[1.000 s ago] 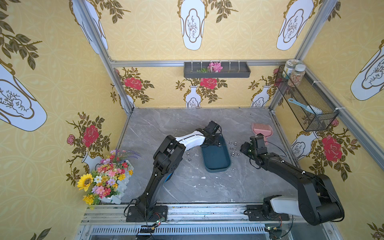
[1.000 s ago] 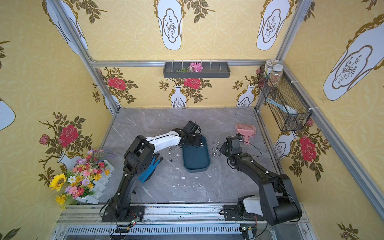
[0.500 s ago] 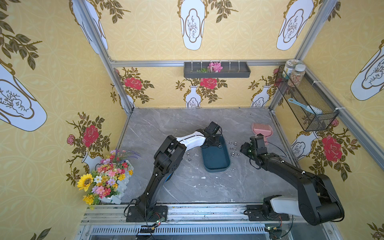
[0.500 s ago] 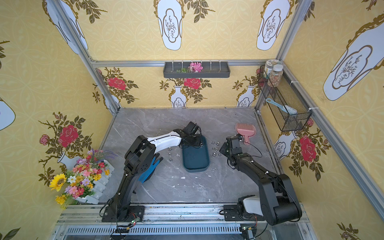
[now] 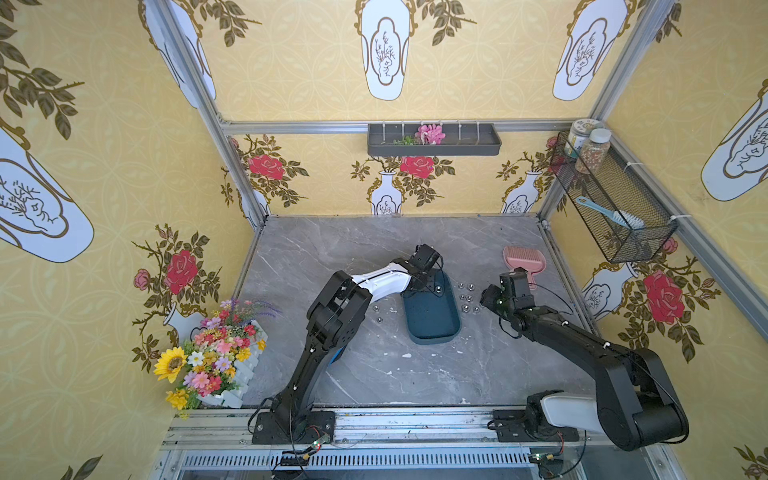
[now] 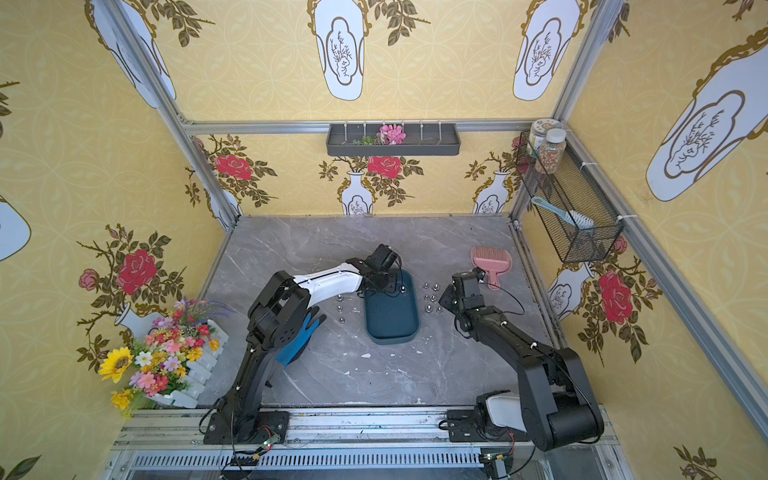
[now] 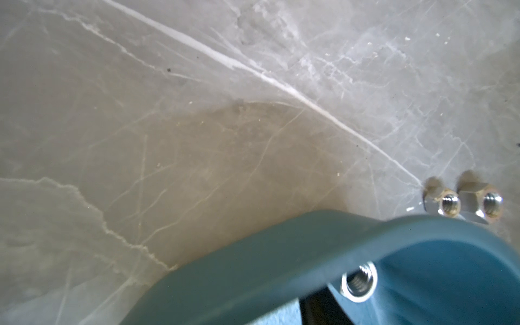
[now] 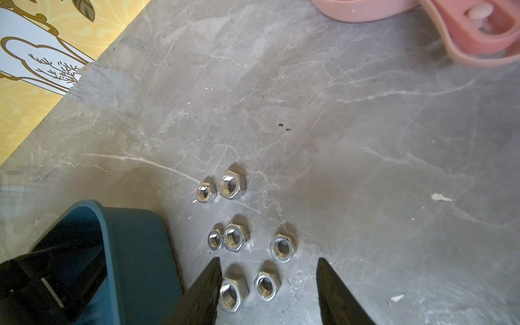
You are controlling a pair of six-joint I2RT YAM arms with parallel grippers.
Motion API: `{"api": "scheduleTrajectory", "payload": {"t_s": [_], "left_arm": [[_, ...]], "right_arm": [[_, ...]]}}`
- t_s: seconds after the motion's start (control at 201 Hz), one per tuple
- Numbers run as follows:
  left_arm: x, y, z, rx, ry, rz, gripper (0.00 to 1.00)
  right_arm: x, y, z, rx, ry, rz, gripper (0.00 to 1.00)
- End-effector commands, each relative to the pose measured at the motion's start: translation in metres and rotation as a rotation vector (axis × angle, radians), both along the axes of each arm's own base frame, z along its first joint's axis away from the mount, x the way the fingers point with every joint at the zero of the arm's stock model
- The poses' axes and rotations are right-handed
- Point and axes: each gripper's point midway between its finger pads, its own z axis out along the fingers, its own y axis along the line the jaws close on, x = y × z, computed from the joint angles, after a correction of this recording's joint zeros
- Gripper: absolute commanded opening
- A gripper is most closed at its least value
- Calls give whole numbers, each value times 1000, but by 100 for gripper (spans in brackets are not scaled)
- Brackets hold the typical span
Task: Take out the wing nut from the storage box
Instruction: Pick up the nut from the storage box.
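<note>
In the storage box [image 5: 432,326] the nut [image 7: 358,282] lies just beside the left gripper [image 5: 419,284] — whether gripped, I cannot tell — while the right gripper [image 8: 268,263] hangs half-open and empty above loose nuts [image 8: 232,238].

In both top views: high above storage box [image 5: 432,316], far off, looking steeply down, same whole scene, slightly offset sideways. Left wrist: very near, low over box's rounded end, facing tabletop [image 7: 168,112] beyond. Right wrist: near, beside box, facing hex nuts [image 8: 232,239] — box rim and nuts shared with left wrist.
</note>
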Motion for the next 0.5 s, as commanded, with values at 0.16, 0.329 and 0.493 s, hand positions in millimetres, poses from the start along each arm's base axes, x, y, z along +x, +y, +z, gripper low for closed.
{"api": "scheduleTrajectory", "payload": {"t_s": [0.16,0.329,0.493], "left_arm": [[-21,2,-20,41,86,-44,36],[-22,4,-22,83,91,-38,44],[-24,9,-27,107,100,-37,31]], "right_arm": [[6,0,3,-3,-20,-2,55],[6,-1,2,-6,-16,-5,55],[6,-1,1,-4,-12,-8,55]]}}
